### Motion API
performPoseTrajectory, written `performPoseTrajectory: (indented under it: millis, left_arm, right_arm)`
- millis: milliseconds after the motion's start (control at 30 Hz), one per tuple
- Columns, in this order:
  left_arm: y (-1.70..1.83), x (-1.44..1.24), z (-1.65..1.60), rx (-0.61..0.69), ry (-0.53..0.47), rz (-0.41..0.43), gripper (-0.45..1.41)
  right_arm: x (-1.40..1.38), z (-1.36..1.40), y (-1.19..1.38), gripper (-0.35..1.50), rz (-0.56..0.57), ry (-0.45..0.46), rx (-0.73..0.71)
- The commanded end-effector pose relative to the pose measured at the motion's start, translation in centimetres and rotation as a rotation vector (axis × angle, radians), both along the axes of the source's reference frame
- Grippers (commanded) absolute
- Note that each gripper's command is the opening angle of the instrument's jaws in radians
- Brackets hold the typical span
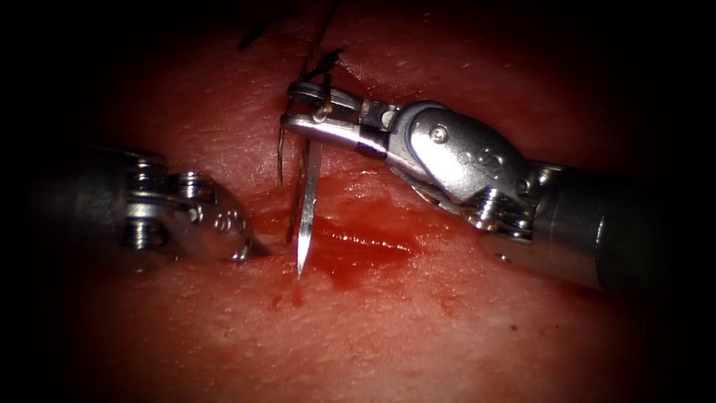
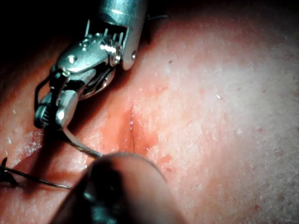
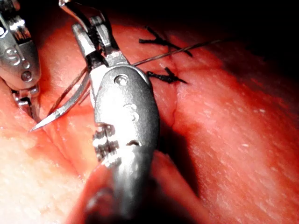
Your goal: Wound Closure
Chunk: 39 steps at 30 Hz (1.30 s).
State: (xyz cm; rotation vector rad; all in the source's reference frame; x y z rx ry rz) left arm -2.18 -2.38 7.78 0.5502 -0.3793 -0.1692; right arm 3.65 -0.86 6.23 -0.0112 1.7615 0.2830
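My right tool (image 1: 289,106) comes in from the right, shut on the curved needle (image 1: 307,201) near its rear end. The needle hangs free of the tissue (image 1: 418,328), its tip pointing down over the cut (image 1: 287,224) beside a patch of red fluid (image 1: 358,242). Dark thread (image 1: 319,45) runs back from the needle past tied stitches (image 1: 327,63). My left tool (image 1: 253,248) lies low on the left of the cut, close to the needle tip, holding nothing that I can see. The right wrist view shows the needle (image 3: 60,107) arching toward the left tool (image 3: 18,56).
Two knotted stitches (image 3: 161,43) with short cut ends cross the closed part of the cut, behind the right tool (image 3: 74,16). In the left wrist view the right tool (image 2: 44,116) holds the needle (image 2: 81,147) above the open cut (image 2: 133,126).
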Motion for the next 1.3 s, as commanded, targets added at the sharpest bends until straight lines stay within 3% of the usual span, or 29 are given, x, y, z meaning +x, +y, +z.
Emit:
performPoseTrajectory:
  millis: [33, 333, 833, 1300]
  left_arm:
    - [0.0, -0.07, 0.03, 0.0, -0.002, 0.0, -0.2]
    - [-0.04, -0.09, -0.08, 0.004, -0.017, -0.013, -0.1]
    - [-0.12, -0.15, -0.32, 0.011, -0.058, -0.045, 0.0]
    - [-0.1, -0.03, -0.38, 0.003, -0.099, -0.066, 0.02]
  right_arm:
    - [0.08, 0.07, 0.08, -0.35, 0.005, -0.003, -0.018]
    - [0.2, 0.23, -0.08, -0.35, -0.013, 0.019, -0.106]
    - [0.28, 0.14, -0.04, -0.35, 0.035, 0.027, -0.146]
    - [0.19, 0.08, -0.38, -0.35, 0.143, 0.089, -0.19]
